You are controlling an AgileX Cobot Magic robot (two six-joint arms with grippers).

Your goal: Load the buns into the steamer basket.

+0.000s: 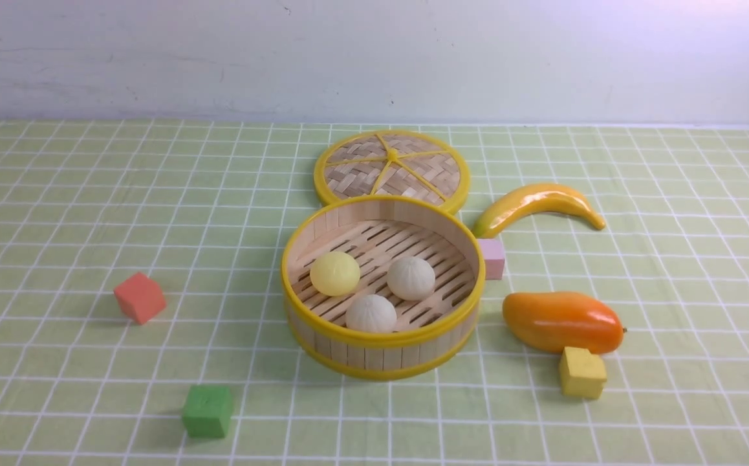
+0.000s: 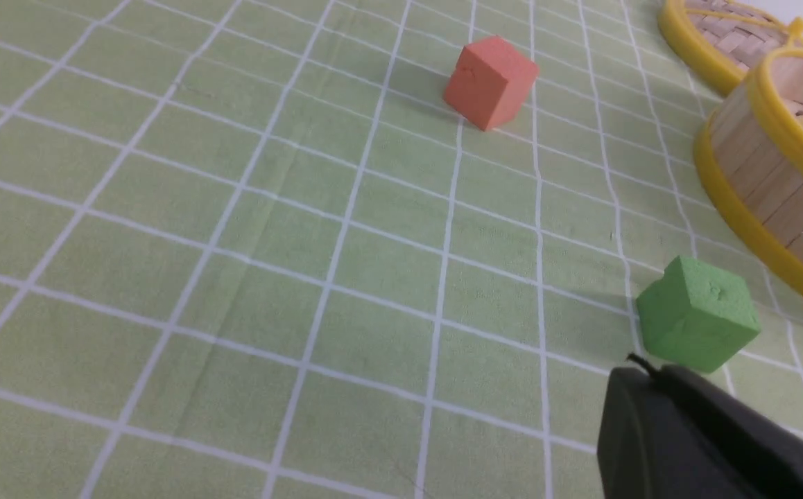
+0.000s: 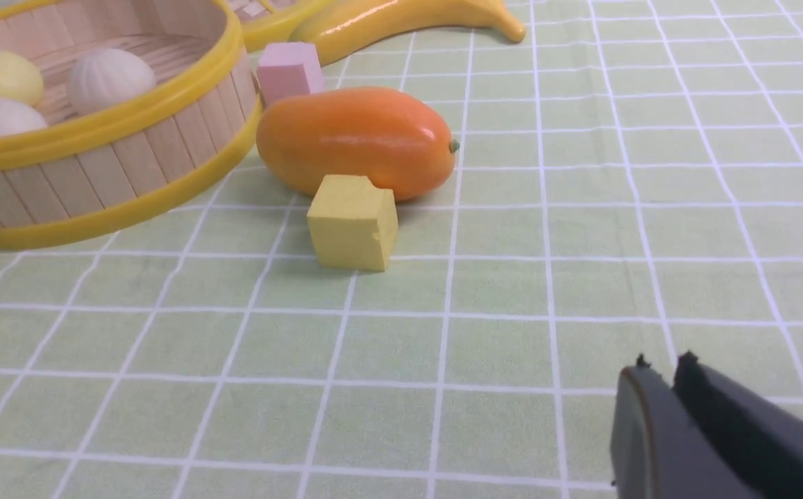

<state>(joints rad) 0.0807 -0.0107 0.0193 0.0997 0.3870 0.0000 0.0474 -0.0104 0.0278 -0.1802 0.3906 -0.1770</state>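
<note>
All three buns lie inside the steamer basket (image 1: 384, 353) at frame centre: yellow bun (image 1: 334, 273) left, one white bun (image 1: 411, 277) right, second white bun (image 1: 370, 314) nearest the camera. None touches the wall.

Left gripper (image 2: 641, 371) and right gripper (image 3: 659, 371) each show at lower right of their wrist views, fingers pressed together, holding nothing. Neither appears in the front view.

Judgement: loading looks complete. Best practice now: keep both arms clear of the basket rim, avoid nudging green cube (image 2: 698, 322) or yellow cube (image 3: 353, 222).

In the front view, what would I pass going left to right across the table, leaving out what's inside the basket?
Red cube → green cube → steamer basket → mango
</note>
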